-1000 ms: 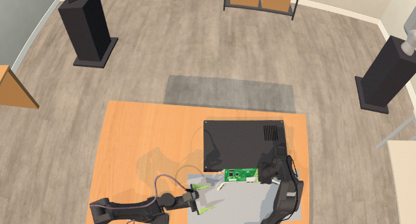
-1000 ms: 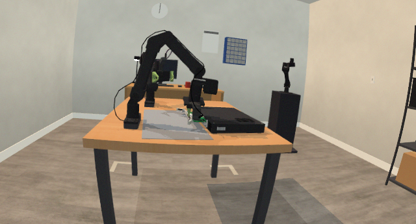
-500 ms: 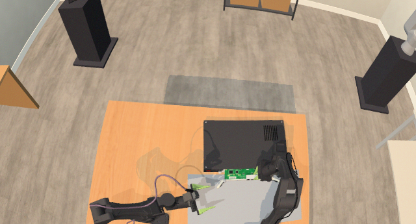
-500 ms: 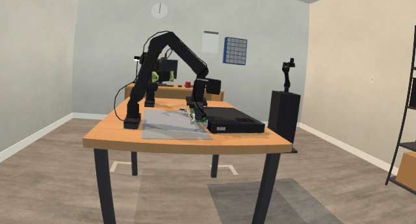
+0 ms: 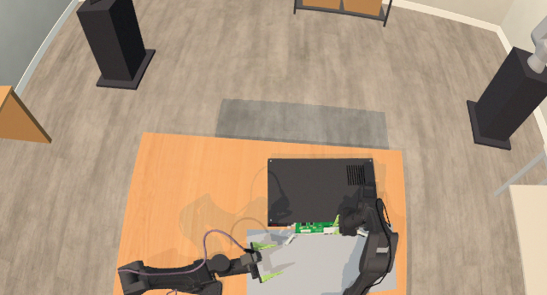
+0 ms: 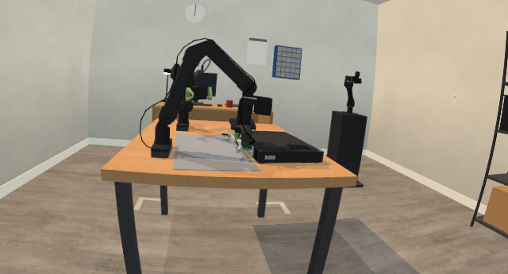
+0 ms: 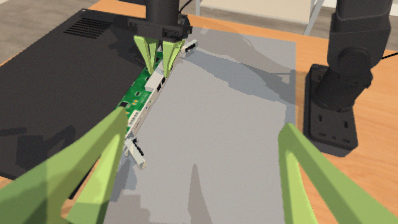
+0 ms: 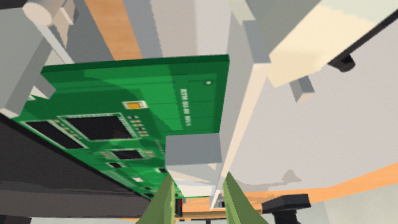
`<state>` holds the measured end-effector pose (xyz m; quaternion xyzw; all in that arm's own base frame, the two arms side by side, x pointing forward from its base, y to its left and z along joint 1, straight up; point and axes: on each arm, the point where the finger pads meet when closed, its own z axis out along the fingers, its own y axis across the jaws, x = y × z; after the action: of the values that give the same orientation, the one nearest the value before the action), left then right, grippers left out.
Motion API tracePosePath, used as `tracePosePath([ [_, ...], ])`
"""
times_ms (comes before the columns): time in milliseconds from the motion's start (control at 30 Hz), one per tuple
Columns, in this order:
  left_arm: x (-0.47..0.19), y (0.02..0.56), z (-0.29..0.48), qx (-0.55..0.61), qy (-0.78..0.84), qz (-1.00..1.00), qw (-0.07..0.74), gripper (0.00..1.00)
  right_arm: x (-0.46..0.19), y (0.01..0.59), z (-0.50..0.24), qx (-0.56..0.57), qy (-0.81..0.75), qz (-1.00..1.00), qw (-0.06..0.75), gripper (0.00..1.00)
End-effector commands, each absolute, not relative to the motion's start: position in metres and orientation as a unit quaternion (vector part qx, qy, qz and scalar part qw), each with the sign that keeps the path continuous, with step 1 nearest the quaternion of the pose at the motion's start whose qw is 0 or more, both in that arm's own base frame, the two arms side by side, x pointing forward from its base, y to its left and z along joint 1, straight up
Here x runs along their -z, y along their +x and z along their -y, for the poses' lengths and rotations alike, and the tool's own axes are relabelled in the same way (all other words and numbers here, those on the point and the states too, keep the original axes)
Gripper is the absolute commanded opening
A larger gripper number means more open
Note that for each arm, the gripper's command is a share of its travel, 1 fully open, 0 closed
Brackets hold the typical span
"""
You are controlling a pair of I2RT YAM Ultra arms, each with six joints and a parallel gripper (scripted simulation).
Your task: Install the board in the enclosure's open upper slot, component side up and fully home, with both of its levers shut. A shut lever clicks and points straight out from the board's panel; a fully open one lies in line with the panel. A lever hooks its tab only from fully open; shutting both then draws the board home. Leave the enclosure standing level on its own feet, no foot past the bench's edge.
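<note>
The right gripper stands fairly narrow, its fingers either side of the pale block on the board's panel edge, apparently gripping it. The board, component side up, lies at the front of the enclosure, low and right of centre in the top view. A green strip shows outside, so it looks partly inserted, not home.

The lever left in the top view slants off the panel; the lever right of it is partly hidden. I judge insertion to be the step in hand. Next calls for a straight, even push, then both levers fully open before they hook and shut; a skewed push could jam the board.

Farther left, the left gripper is wide and holds nothing, above the grey mat. The enclosure appears level on the bench; its feet and slot interior are hidden.
</note>
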<state>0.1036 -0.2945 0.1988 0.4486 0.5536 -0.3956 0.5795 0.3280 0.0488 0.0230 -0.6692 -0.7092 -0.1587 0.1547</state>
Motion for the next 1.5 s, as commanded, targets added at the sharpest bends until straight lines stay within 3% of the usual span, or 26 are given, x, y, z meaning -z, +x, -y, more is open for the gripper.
tracePosePath([
  [0,-0.195,0.105,0.292,0.392,0.449,-0.558,0.577,1.0,-0.04,0.334,-0.046,0.18,-0.665,0.711,0.139,0.32],
  [433,-0.195,0.105,0.292,0.392,0.449,-0.558,0.577,1.0,-0.064,0.333,-0.035,0.186,-0.665,0.712,0.127,0.32],
  [533,-0.195,0.105,0.292,0.392,0.449,-0.558,0.577,1.0,-0.067,0.338,-0.031,0.18,-0.666,0.712,0.128,0.64],
  [700,-0.195,0.105,0.292,0.392,0.449,-0.558,0.577,1.0,-0.101,0.338,-0.015,0.179,-0.666,0.714,0.122,0.64],
  [1033,-0.195,0.105,0.292,0.392,0.449,-0.558,0.577,1.0,-0.085,0.33,-0.023,0.167,-0.665,0.712,0.148,0.64],
  [1133,-0.182,0.112,0.289,0.375,0.444,-0.587,0.564,0.66,-0.085,0.325,-0.016,0.149,-0.65,0.733,0.134,0.32],
  [1233,-0.167,0.127,0.29,0.341,0.436,-0.635,0.538,0.32,-0.076,0.316,0.002,0.11,-0.612,0.776,0.108,0.32],
  [1467,-0.144,0.155,0.291,0.267,0.417,-0.718,0.489,0.32,-0.069,0.307,0.034,0.045,-0.519,0.851,0.064,0.32],
])
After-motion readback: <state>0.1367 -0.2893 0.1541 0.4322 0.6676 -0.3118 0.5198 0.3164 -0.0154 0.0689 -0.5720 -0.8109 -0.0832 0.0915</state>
